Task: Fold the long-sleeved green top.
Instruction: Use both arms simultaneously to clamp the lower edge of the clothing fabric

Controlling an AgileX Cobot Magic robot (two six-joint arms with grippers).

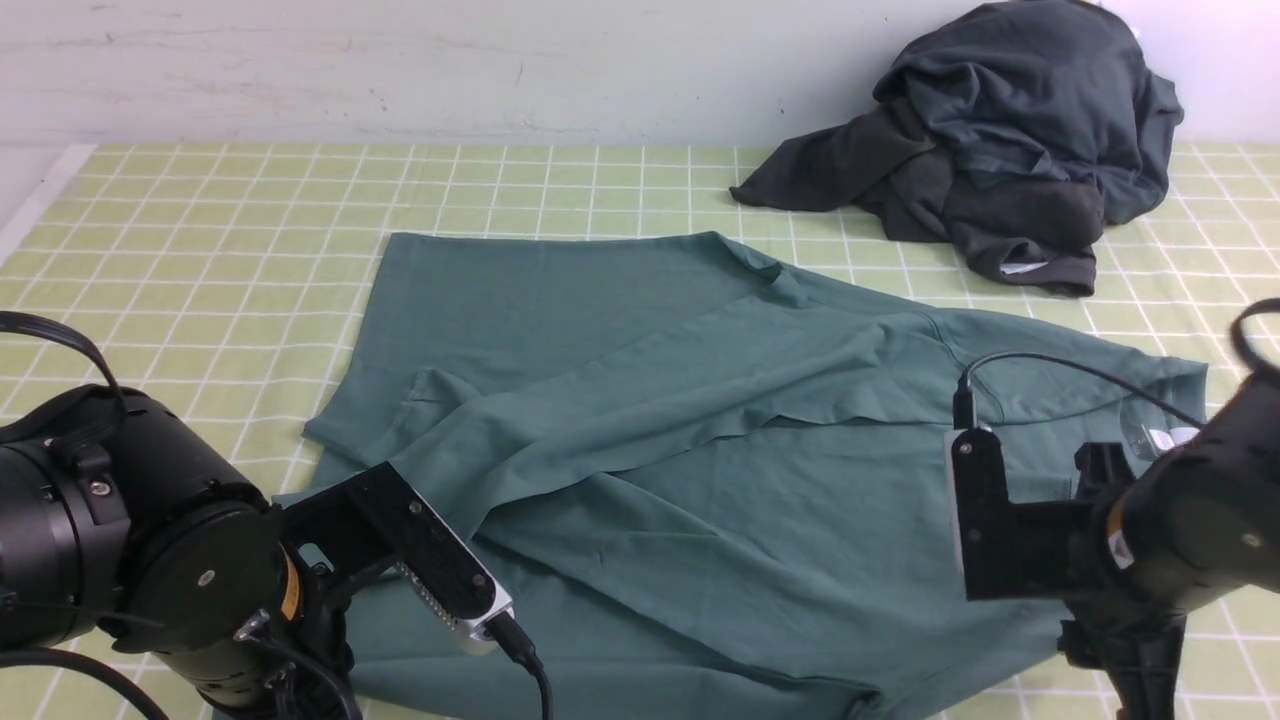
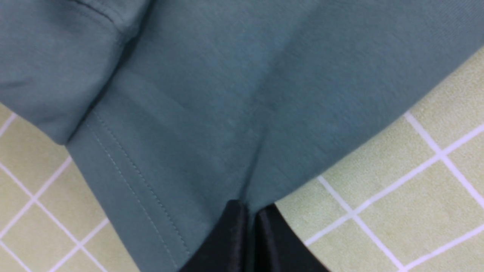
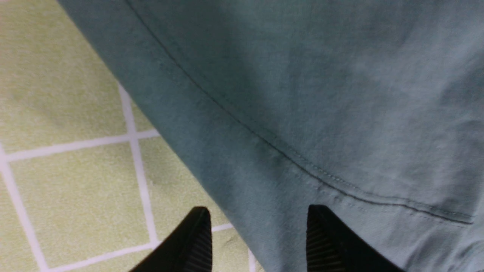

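The green long-sleeved top [image 1: 700,420] lies spread, partly folded over itself, on the checked counter [image 1: 200,220]. It is nearer the robot than the heap of dark garments [image 1: 1000,140] and mostly to that heap's left. Left tool [image 2: 247,226]: jaws pressed together, pinching the top's edge. Right tool [image 3: 257,211]: jaws wide apart over a stitched hem, gripping nothing.

On table [image 1: 200,230], centre: top [image 1: 700,450], sleeve laid over body. Behind, far right, against wall [image 1: 400,60]: heap [image 1: 1000,140] of garments, apart from top. At near-left hem: left gripper [image 2: 249,211]. Over near-right edge: right gripper [image 3: 257,219].
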